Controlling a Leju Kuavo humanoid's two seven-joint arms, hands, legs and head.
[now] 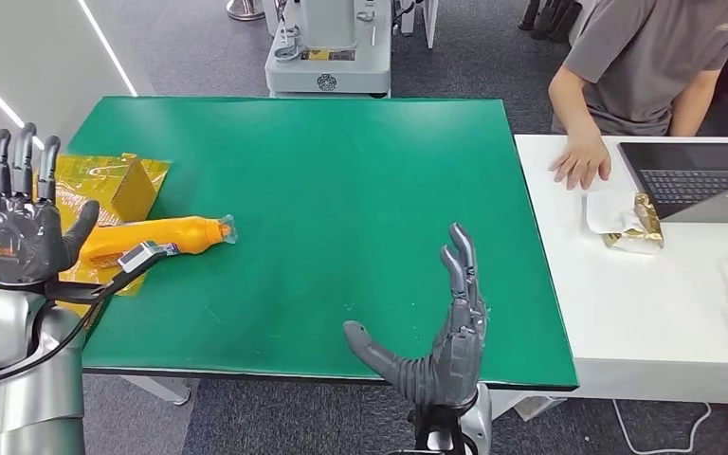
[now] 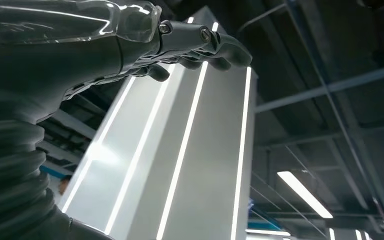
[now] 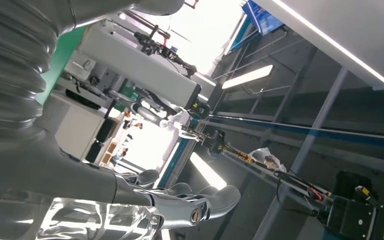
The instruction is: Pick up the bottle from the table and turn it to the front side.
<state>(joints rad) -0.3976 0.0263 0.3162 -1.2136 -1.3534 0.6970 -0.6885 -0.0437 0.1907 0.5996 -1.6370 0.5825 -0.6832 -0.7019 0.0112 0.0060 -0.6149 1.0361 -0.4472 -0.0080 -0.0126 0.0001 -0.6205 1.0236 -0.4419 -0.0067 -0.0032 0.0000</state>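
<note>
The bench before me is a flat, even green. On it lies the bottle, bright orange along its body with a clear, glinting cap end. Beside it the crinkled wrapping is shiny yellow gold with a faint printed pattern. My left hand is dark grey with a small orange mark at its base, above a silver forearm; my right hand is the same dark grey. The side table is white, carrying a dark grey laptop and a gold-and-white packet. The person's shirt is plain grey.
</note>
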